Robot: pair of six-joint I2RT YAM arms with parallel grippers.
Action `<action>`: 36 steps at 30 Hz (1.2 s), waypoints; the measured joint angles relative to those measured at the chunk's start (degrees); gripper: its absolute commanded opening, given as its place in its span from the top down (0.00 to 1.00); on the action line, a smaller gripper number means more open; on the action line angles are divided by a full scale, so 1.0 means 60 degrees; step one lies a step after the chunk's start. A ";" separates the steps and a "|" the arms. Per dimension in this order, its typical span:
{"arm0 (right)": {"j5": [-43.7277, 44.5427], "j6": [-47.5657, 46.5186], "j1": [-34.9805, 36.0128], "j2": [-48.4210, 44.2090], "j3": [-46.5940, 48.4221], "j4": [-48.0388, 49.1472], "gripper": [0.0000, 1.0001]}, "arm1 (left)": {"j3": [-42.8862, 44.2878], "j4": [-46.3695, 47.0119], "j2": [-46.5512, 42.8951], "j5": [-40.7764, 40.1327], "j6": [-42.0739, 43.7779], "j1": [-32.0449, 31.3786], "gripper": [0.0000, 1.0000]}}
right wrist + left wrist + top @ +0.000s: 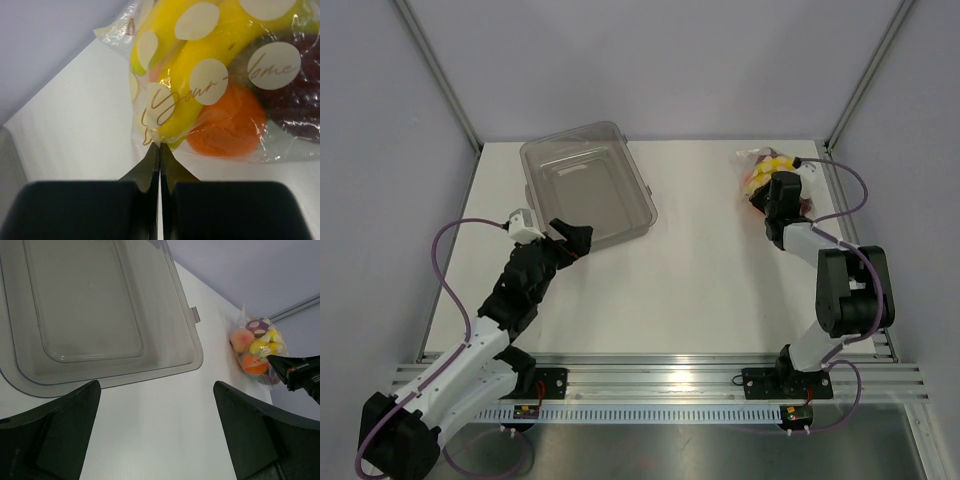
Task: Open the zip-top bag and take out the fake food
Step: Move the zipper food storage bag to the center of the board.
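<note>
Well back at the right of the bench (700, 290) lies the zip-top bag (150, 107), clear crinkly film with white dots and gold script "Your Home"; banana (200, 75) and orange (230, 127) fill it; right pincer (160, 150), closed tight, nips its edge; left pincer (157, 440) gapes empty by the tub (588, 185).

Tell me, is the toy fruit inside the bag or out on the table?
Inside. The banana bunch and orange show through the clear spotted film of the zip-top bag, whose edge the shut right gripper pinches.
</note>
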 measured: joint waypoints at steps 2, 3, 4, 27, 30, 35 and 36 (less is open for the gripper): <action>-0.0007 -0.0004 0.0452 -0.0495 -0.0510 0.0091 1.00 | 0.0055 -0.0025 0.0113 0.0004 0.0066 0.0000 0.01; -0.0069 0.0004 0.0627 -0.0718 -0.0772 0.0157 1.00 | 0.0084 -0.0025 0.0168 0.0004 0.0102 0.0000 0.01; -0.0138 0.0011 0.0769 -0.0965 -0.1078 0.0208 1.00 | 0.0109 -0.0033 0.0208 0.0000 0.0149 0.0000 0.01; -0.0299 0.0189 0.2492 -0.7162 -0.4517 -0.2543 0.98 | 0.0178 -0.0022 0.0321 0.0302 0.1104 0.0000 0.01; -0.0007 0.0313 0.2492 -0.7799 -0.4594 -0.3198 0.98 | 0.0178 -0.0033 0.0474 0.0390 0.1151 0.0000 0.01; 0.0991 0.0820 0.2495 -0.8269 -0.4575 -0.4233 0.99 | 0.0178 -0.0022 0.0481 0.0441 0.1173 0.0000 0.01; 0.1235 0.0998 0.2495 -0.8313 -0.4564 -0.4441 0.98 | 0.0178 -0.0022 0.0481 0.0459 0.1173 0.0000 0.01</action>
